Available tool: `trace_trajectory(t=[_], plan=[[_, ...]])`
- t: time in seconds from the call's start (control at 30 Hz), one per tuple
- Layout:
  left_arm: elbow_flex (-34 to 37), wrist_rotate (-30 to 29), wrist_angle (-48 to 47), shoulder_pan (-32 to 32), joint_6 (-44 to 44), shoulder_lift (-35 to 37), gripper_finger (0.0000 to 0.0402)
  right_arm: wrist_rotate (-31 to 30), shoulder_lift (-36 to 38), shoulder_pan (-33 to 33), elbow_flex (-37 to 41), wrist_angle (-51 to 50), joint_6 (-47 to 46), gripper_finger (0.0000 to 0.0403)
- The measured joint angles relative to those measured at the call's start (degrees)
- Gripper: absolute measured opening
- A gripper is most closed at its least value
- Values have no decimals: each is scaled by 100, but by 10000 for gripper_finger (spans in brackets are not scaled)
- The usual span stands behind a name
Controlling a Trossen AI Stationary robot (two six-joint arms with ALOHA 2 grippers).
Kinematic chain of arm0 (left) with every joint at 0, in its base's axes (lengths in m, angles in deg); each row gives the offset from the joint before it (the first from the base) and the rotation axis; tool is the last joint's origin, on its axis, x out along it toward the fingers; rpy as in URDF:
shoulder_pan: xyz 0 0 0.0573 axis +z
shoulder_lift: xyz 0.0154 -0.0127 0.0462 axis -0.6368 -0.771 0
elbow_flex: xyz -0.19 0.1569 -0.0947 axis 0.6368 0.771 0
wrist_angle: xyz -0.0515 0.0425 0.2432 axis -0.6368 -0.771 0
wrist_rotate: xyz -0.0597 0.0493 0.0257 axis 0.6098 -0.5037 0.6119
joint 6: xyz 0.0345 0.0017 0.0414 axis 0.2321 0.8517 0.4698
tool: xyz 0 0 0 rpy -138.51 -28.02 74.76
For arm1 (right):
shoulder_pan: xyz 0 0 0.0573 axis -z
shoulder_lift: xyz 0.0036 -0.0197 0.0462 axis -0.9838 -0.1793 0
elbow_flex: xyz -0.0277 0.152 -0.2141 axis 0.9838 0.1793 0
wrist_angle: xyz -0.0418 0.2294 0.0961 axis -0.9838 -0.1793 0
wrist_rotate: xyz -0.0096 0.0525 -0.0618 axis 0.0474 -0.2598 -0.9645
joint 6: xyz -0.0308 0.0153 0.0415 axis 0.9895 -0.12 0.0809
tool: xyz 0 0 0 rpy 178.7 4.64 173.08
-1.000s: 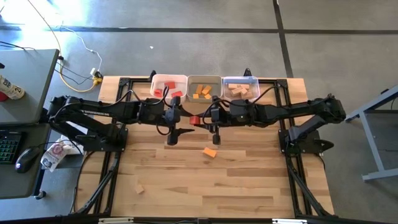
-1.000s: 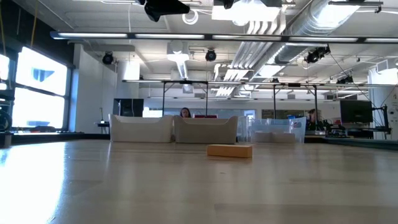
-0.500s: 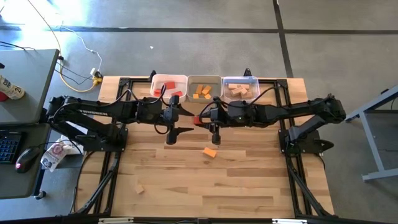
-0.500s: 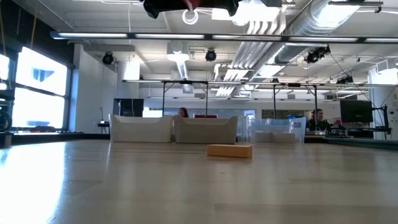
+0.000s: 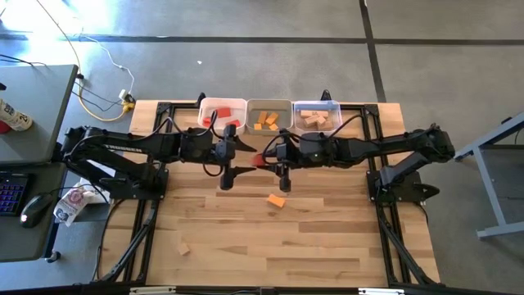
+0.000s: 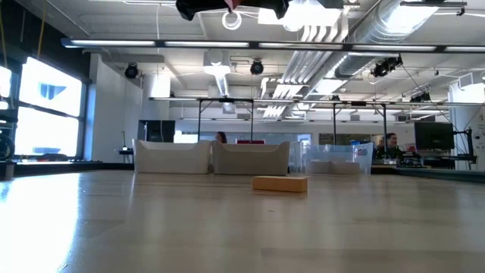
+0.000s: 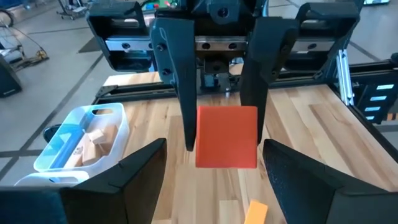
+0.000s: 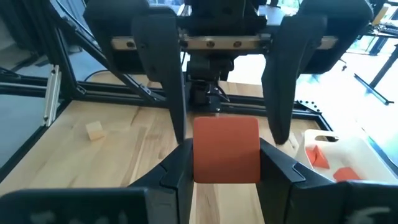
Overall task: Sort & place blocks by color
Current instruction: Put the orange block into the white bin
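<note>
A red block [image 5: 257, 159] is held above the tabletop [image 5: 327, 238] between the two arms, which meet tool to tool near the middle, just in front of the three bins. The right tool [image 8: 227, 163] is clamped on the block, its fingers [image 8: 177, 171] pressed against both sides, as seen in the right wrist view. The left tool [image 7: 214, 180] is spread wide, its fingers [image 7: 134, 168] well apart on either side of the block and not touching it; the block [image 7: 227, 137] is seen in that view gripped by the facing tool.

An orange block [image 5: 277, 201] lies on the tabletop just in front of the tools, and it is seen as a flat bar [image 6: 280, 183] in the low view. A pale block [image 5: 184, 247] lies well apart, toward the front left of the tabletop.

At the back edge, red blocks are seen in the left bin [image 5: 203, 108], orange blocks in the middle bin [image 5: 268, 103], and pale blocks in the right bin [image 5: 315, 106]. A keyboard [image 5: 10, 192] and a mouse [image 5: 34, 210] rest on a desk beside the left arm.
</note>
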Motion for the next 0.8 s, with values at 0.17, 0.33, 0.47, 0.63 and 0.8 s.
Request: trace_trajectory(t=[0.17,0.33,0.47,0.63,0.8], plan=[[0,0,-17,0,-17,-13,251,88,-25,0,0,10,20,110],[0,5,-19,0,-57,-13,212,88,-25,0,0,12,20,110],[0,22,-25,0,-13,-13,166,86,-25,0,0,4,20,110],[0,22,-41,0,6,-13,113,90,-20,0,0,-27,20,110],[0,41,-51,0,4,-13,98,95,-20,0,0,-45,-22,111]])
